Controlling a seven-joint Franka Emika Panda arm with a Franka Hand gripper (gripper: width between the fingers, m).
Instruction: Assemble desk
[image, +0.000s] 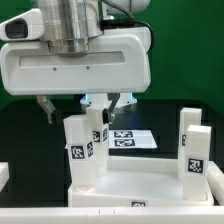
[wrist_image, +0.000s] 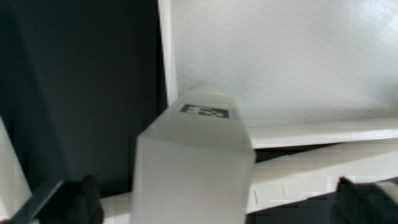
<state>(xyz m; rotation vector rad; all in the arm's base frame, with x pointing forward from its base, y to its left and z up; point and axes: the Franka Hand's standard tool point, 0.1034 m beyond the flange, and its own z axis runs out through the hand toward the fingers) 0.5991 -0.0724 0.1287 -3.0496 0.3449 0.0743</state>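
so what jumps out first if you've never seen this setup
The big white robot body fills the upper part of the exterior view, its open pincer hanging just above a chunky white leg with black-and-white tags. That leg stands upright on the tabletop panel, with another tagged leg upright at the exterior view's right. Behind them, the marker board lies flat on the black table.

White robot hand body (image: 75, 62), broad and rounded, beneath a grey ribbed cylindrical wrist. Two slim grey fingers (image: 44, 106) with dark tips hang at its six o'clock.
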